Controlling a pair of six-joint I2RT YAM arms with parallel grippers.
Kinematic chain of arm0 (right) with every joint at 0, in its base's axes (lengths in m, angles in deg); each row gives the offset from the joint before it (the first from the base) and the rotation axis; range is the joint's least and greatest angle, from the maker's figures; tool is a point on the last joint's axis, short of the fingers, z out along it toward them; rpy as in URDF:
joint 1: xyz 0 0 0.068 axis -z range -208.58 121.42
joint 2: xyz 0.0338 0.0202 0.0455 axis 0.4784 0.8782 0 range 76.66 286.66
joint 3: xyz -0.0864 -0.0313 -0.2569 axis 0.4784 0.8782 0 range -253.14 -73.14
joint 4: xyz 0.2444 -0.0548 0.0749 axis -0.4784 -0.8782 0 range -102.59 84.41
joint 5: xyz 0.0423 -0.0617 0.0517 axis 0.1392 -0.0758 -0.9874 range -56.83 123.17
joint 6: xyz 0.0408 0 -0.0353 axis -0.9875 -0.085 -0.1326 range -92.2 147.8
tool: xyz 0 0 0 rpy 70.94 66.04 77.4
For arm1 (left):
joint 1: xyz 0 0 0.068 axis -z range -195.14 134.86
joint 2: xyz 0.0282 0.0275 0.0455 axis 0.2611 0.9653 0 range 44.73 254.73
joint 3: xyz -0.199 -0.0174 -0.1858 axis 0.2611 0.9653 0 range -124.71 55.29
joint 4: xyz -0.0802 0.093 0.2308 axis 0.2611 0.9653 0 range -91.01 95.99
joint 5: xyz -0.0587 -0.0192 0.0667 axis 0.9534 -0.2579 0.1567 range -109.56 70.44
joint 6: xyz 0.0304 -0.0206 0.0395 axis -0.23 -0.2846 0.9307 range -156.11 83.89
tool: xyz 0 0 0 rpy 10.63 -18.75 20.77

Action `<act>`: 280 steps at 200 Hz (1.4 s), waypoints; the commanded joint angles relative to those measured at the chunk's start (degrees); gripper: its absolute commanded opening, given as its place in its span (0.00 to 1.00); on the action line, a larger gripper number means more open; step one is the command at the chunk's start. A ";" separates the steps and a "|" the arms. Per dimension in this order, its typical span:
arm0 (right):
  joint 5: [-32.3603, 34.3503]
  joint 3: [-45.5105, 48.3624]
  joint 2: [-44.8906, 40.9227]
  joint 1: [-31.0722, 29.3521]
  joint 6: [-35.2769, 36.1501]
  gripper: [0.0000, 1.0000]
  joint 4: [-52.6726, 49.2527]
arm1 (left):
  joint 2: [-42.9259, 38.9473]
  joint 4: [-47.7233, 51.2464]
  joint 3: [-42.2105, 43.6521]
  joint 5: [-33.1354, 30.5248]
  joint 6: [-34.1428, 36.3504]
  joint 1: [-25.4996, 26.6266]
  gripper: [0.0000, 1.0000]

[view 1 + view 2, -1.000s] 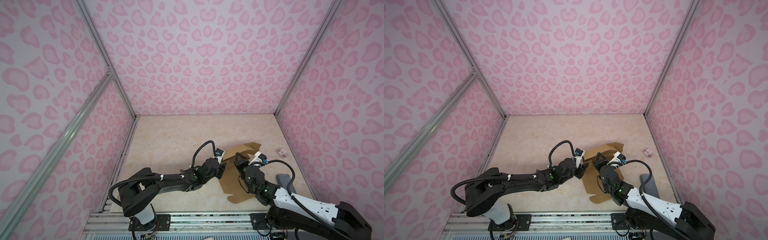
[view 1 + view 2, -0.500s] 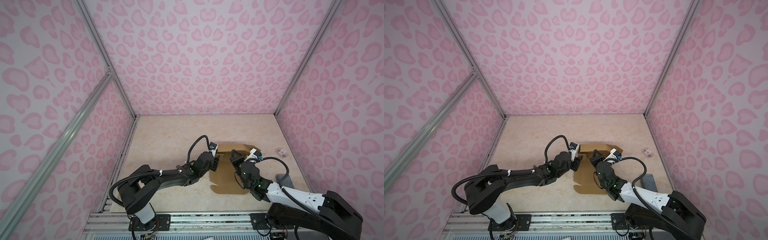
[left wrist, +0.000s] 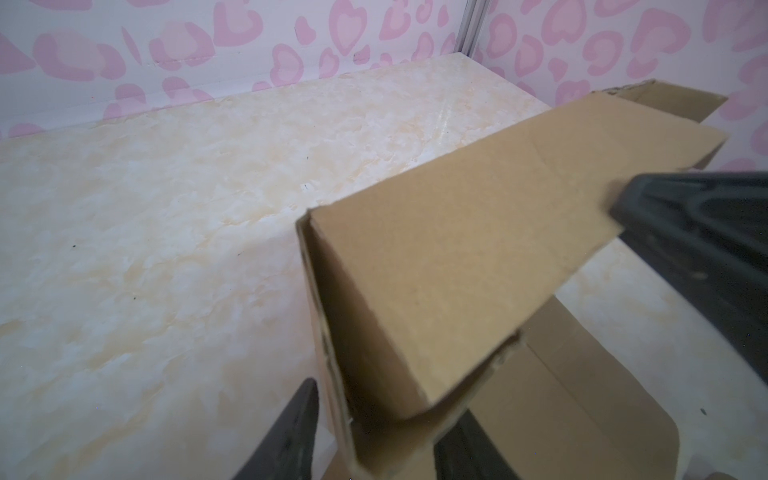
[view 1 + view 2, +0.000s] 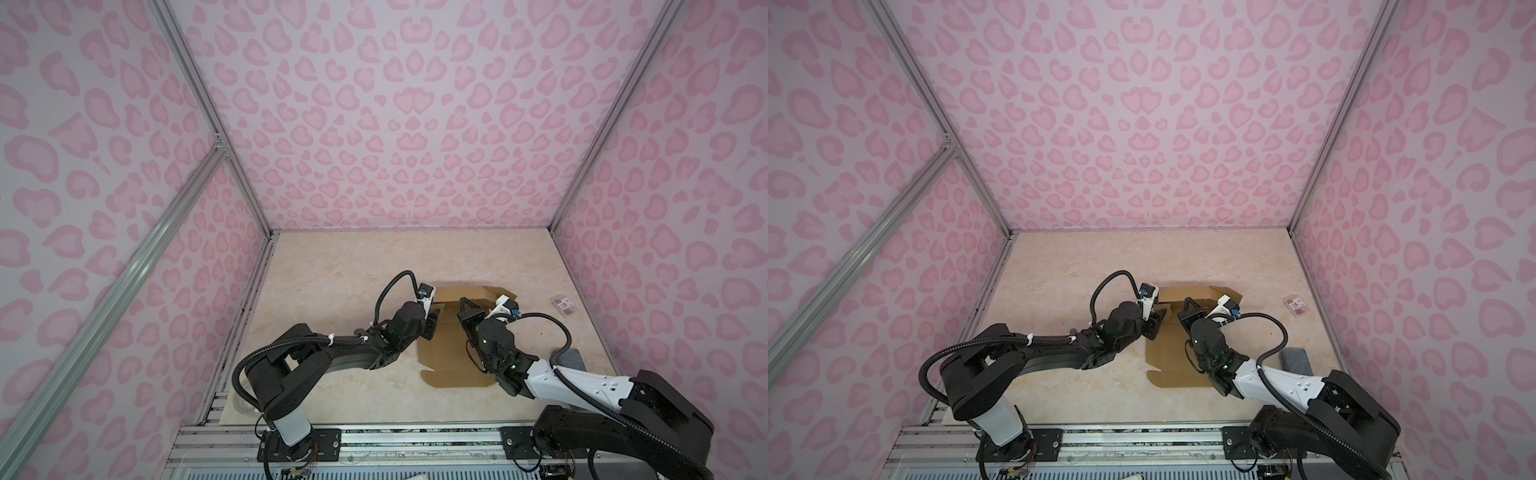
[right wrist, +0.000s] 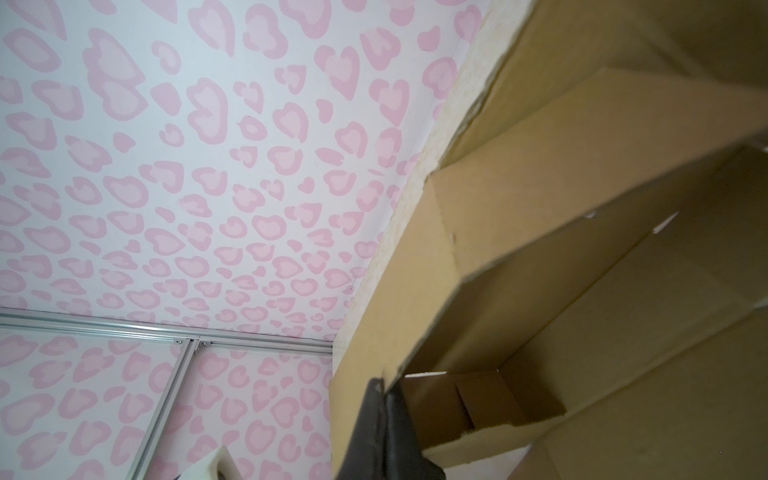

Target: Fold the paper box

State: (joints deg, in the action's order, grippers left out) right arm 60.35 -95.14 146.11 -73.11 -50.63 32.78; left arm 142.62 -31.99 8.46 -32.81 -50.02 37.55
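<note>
While my left claw (image 3: 384, 415) sits half closed around a folded-up strip of the paper box (image 4: 446, 353), I see one finger against the strip's outer face and the other under its turned-in edge, but it is not gripping the cardboard yet. My right claw (image 5: 384, 401) is pinched fully together. In its wrist view a corner of the raised cardboard runs into the seam between its fingers, and I read that as a grip on the box. The left wrist view shows it at the other end of the same strip.

In both top views the two claws face each other across the far part of the box, close together but not touching. That far part is folded up off the worktop (image 4: 332, 270). The near part lies flat and open, with a notched flap toward the near edge. The box sits right of the worktop's middle, in its near half.

A small clear packet (image 4: 564, 306) with a red-white label lies close to the right edge, well apart from the box. A grey flat piece (image 4: 571, 358) shows near that same edge, partly hidden behind my right arm.
</note>
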 commanded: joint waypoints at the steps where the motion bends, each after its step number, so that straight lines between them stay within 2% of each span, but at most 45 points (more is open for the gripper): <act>1: -0.72 -0.31 0.46 0.10 -0.01 0.00 1.12 | 0.72 -3.80 -0.54 1.21 0.10 -0.39 0.46; 52: -1.51 -0.67 1.21 0.24 -0.11 0.00 1.63 | 1.86 -4.95 -0.85 1.90 0.89 -0.57 0.38; 77: -1.63 -0.81 1.21 0.39 -0.05 0.00 1.47 | 2.48 -5.81 -0.60 1.52 1.00 -0.57 0.37; 82: -1.73 -0.85 1.21 0.41 -0.04 0.00 1.42 | 2.57 -6.21 -0.38 1.33 1.04 -0.57 0.33; 108: -1.91 -0.96 1.33 0.42 -0.21 0.00 1.44 | 3.09 -7.50 0.02 0.91 1.25 -0.57 0.29; 138: -2.05 -0.86 1.75 0.45 -0.38 0.00 1.95 | 3.87 -8.46 -0.17 -0.08 1.34 -0.57 0.28; 180: -2.44 -0.67 1.97 0.46 -0.77 0.00 2.14 | 4.22 -9.60 -0.13 -2.38 1.25 -0.57 0.25; 266: -2.58 -0.67 1.65 0.02 -1.02 0.00 2.08 | 4.85 -7.70 -1.94 -8.39 3.78 1.48 0.04; 280: -2.62 -0.62 1.44 -0.12 -0.98 0.00 2.00 | 4.86 -7.22 -2.34 -9.95 4.96 2.30 0.03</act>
State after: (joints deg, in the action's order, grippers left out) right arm 58.01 -96.01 147.75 -72.89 -51.70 34.29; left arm 147.14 -37.65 7.28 -40.88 -47.92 38.53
